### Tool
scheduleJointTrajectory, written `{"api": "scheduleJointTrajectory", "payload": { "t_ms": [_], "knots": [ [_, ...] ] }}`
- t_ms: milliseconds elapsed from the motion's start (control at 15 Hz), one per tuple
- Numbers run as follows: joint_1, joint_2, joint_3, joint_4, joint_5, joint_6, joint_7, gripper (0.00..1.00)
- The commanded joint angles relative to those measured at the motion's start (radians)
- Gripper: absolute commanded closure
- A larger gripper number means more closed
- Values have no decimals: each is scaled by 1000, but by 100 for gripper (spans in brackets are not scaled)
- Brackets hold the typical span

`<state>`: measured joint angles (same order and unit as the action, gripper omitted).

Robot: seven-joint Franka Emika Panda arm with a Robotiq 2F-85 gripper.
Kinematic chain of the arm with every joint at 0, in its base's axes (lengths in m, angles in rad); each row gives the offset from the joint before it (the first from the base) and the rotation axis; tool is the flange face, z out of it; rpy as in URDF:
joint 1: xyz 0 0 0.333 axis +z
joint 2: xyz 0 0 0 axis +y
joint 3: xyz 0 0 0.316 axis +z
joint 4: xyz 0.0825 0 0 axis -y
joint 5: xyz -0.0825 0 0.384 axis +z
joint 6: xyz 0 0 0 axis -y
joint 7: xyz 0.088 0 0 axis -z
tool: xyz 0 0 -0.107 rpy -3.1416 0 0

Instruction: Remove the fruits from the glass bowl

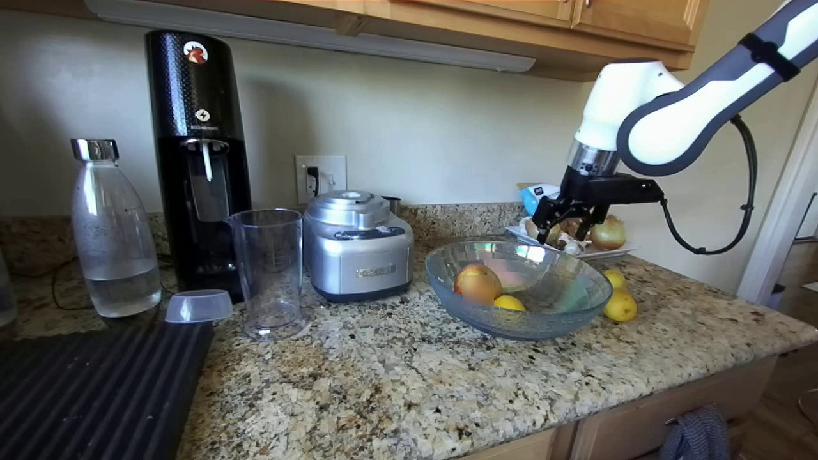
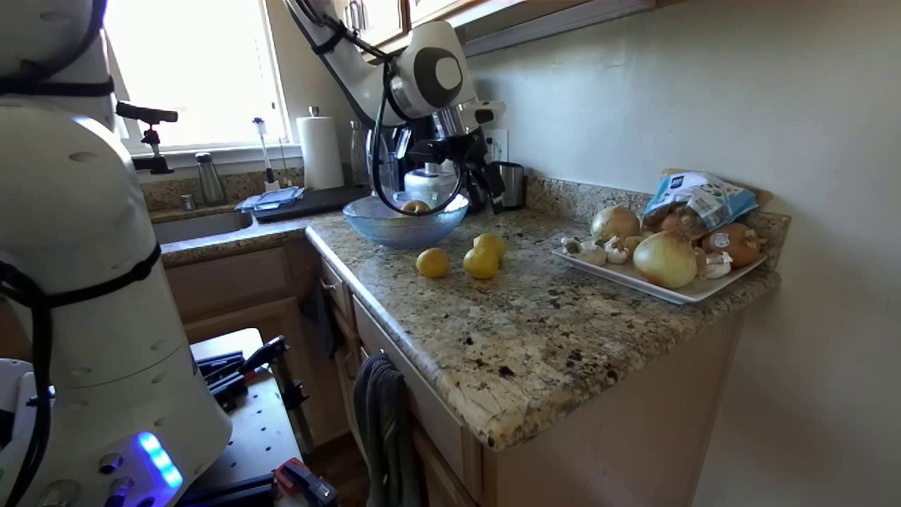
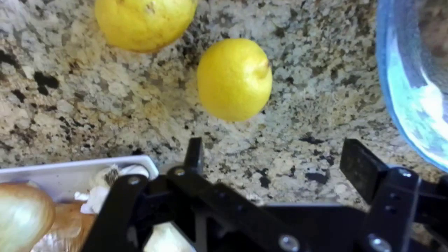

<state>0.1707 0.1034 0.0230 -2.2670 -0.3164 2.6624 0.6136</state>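
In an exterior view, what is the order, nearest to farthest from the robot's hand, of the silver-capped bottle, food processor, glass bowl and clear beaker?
1. The glass bowl, below the hand in that view.
2. The food processor, left of the glass bowl.
3. The clear beaker, farther left.
4. The silver-capped bottle, near the left edge.

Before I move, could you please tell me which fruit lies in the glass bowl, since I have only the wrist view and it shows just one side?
Observer: In an exterior view, I see a reddish apple and at least one yellow lemon in the glass bowl.
Operator: Thank you; does my picture miss any that lie outside it?
Observer: Yes, a third lemon lies nearest the front edge of the counter.
Operator: And what stands beyond the bowl?
Observer: A silver appliance, on the side away from that lemon.
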Motion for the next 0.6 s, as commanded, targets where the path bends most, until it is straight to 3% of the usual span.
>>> {"api": "scheduleJointTrajectory", "payload": {
  "t_ms": [0,200,533],
  "knots": [
    [7,-128,8,-67,-107,23,90,0],
    [-8,-183,51,-73,-108,11,77,0],
    [16,-212,134,-65,113,-65,-71,0]
  ]
}}
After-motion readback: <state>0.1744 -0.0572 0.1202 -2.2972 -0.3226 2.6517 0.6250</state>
